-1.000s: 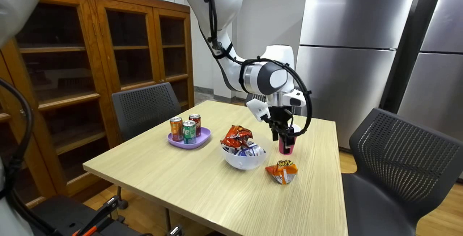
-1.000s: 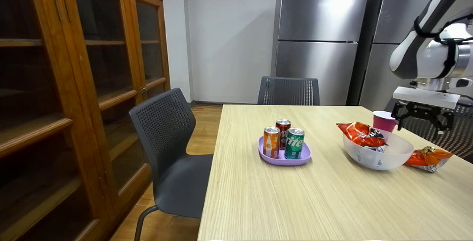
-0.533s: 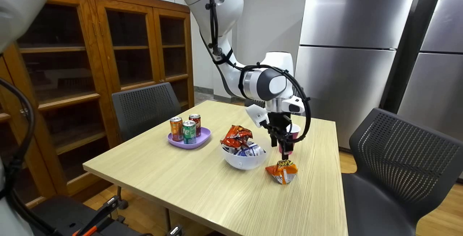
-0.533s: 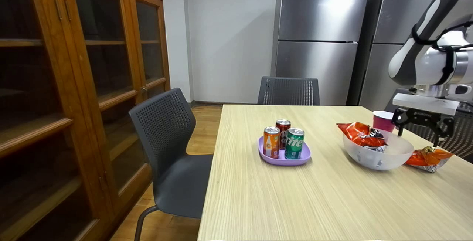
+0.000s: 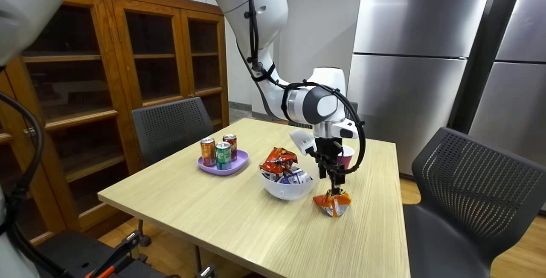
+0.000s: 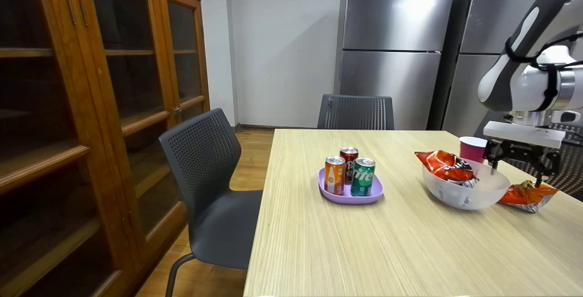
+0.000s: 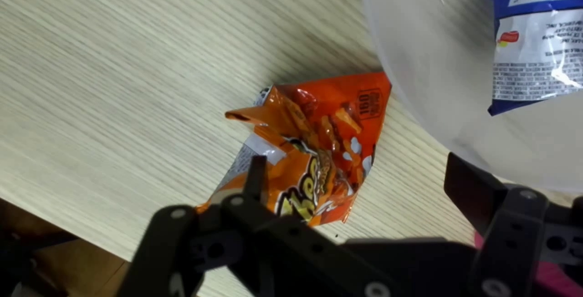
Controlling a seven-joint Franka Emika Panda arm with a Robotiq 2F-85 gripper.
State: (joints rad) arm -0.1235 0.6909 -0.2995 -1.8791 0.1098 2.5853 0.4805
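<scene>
My gripper (image 7: 362, 181) stands open low over the table, with nothing gripped. In the wrist view its left finger (image 7: 257, 174) overlaps a crumpled orange snack bag (image 7: 337, 124); whether they touch I cannot tell. The right finger (image 7: 471, 187) is off the bag, by the rim of a translucent white bowl (image 7: 419, 83). In both exterior views the gripper (image 5: 329, 182) hangs just above the orange bag (image 5: 334, 205) lying on the table. Beside it the bowl (image 6: 464, 195) holds a red bag (image 5: 279, 161) and a blue-and-white bag (image 5: 295, 176).
A pink cup (image 6: 472, 150) stands behind the bowl, partly hidden by the gripper in an exterior view. Farther along the table is a purple tray (image 6: 350, 200) with an orange can (image 6: 334, 176), a green can (image 6: 363, 177) and a dark red can (image 6: 349, 162). Chairs (image 5: 473, 192) surround the table.
The gripper has come down from above, near the cup, to just over the orange bag, staying open. The bags, bowl, cup and cans have not moved.
</scene>
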